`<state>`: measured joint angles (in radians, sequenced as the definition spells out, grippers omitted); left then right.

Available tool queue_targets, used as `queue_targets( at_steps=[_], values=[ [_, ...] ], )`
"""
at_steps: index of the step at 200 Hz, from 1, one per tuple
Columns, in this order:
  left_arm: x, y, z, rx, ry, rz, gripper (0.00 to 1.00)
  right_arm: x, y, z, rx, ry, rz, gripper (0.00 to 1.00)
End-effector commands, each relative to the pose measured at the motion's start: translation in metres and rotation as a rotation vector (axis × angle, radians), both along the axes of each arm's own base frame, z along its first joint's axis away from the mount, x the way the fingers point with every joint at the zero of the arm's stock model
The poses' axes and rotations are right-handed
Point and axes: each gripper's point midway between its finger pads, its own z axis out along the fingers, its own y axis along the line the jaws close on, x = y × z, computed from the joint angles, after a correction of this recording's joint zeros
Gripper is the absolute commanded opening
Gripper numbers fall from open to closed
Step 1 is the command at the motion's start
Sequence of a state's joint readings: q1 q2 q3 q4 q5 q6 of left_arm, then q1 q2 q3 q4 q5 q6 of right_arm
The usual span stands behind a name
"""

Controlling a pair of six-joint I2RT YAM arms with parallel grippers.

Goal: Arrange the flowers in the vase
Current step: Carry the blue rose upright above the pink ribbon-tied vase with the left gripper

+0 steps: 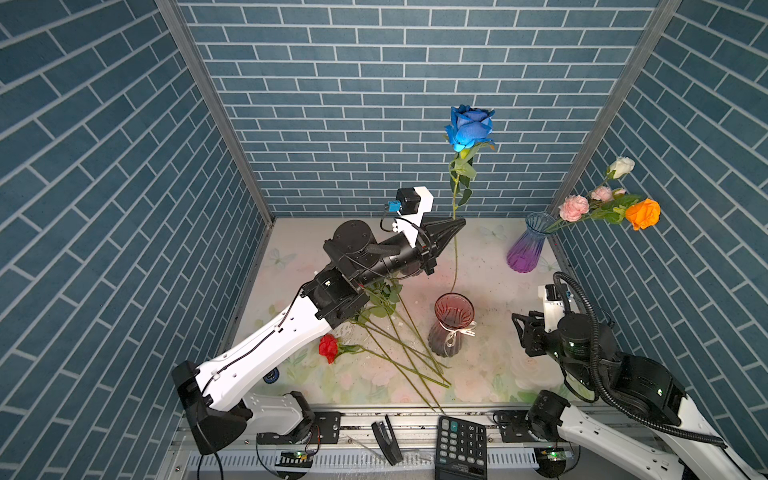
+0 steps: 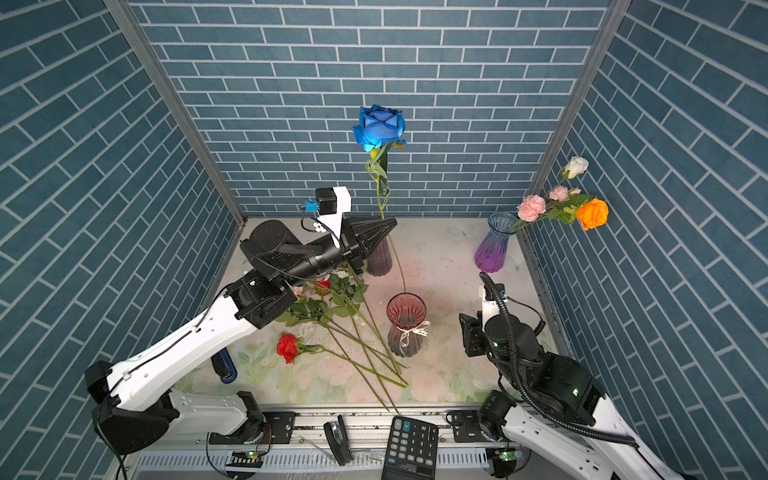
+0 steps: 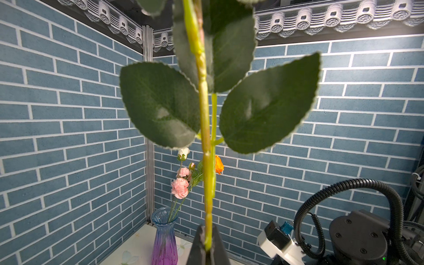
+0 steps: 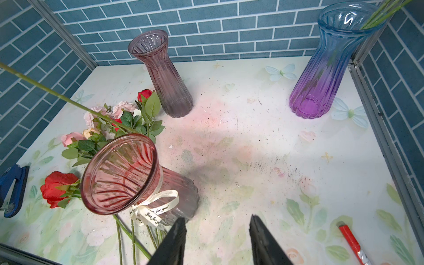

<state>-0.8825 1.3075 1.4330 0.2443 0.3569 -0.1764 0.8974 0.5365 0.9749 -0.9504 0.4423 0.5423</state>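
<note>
There it was: the left gripper, black tapered jaws pinched tight on the thin green stem of a blue fabric rose. The rose stood close to upright, with its ruffled bloom at the top against the brick-pattern wall and matte, saw-edged leaves just beneath. Its long axis ran top to bottom and the cut end pointed down. The grip sat below the leaves. That lower end hung right at the far rim of the pink ribbed glass vase, the flared one with a cream ribbon bow at its neck. Whether the tip had crossed inside the mouth, I couldn't tell.

On the other side, the right gripper hovered well above the floral-printed tabletop near the pink vase, its jaws partly apart with nothing between them.

A loose heap of red, pink and peach cloth flowers lay flat to the left of that vase, stems fanned toward the front edge. A single red rose lay nearest the front. At the back stood a smoky mauve fluted glass vase. In the back right corner, a blue-to-purple fluted glass vase held pink, white and orange blooms that leaned toward the right wall.
</note>
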Motion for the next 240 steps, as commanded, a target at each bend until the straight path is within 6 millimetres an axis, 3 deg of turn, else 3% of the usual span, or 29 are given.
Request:
queue_targets(
  at_steps=[1, 54, 96, 134, 165, 169, 184, 195, 214, 240],
  values=[
    [-0.011, 0.01, 0.014, -0.043, -0.01, -0.017, 0.0, 0.002, -0.002, 0.002, 0.002, -0.014, -0.014, 0.47],
    [-0.02, 0.02, 0.031, -0.072, -0.029, -0.022, 0.0, 0.005, 0.006, 0.0, 0.01, -0.007, -0.001, 0.47],
    [-0.018, 0.017, 0.026, -0.064, -0.017, -0.024, 0.0, 0.005, 0.005, 0.0, 0.01, -0.007, -0.002, 0.47],
    [-0.011, 0.008, 0.008, -0.049, 0.016, -0.029, 0.0, 0.004, 0.004, 0.0, 0.011, -0.006, -0.002, 0.47],
    [0.001, -0.013, -0.03, 0.018, 0.085, -0.05, 0.0, 0.004, 0.005, 0.001, 0.009, -0.007, -0.001, 0.47],
    [0.004, -0.016, -0.037, 0.042, 0.099, -0.05, 0.06, 0.004, 0.005, 0.001, 0.008, -0.006, -0.001, 0.47],
    [0.02, -0.03, -0.08, 0.206, 0.194, -0.016, 0.64, 0.004, 0.005, 0.001, 0.007, -0.008, 0.0, 0.47],
    [0.026, -0.031, -0.106, 0.33, 0.275, 0.011, 0.83, 0.004, 0.005, 0.002, 0.007, -0.006, 0.002, 0.47],
    [0.02, -0.02, -0.132, 0.434, 0.322, 0.024, 0.88, 0.002, 0.002, 0.002, 0.002, -0.005, -0.002, 0.47],
    [0.011, 0.017, -0.151, 0.38, 0.299, 0.113, 0.92, 0.003, 0.0, -0.004, -0.007, -0.008, -0.01, 0.47]
  ],
)
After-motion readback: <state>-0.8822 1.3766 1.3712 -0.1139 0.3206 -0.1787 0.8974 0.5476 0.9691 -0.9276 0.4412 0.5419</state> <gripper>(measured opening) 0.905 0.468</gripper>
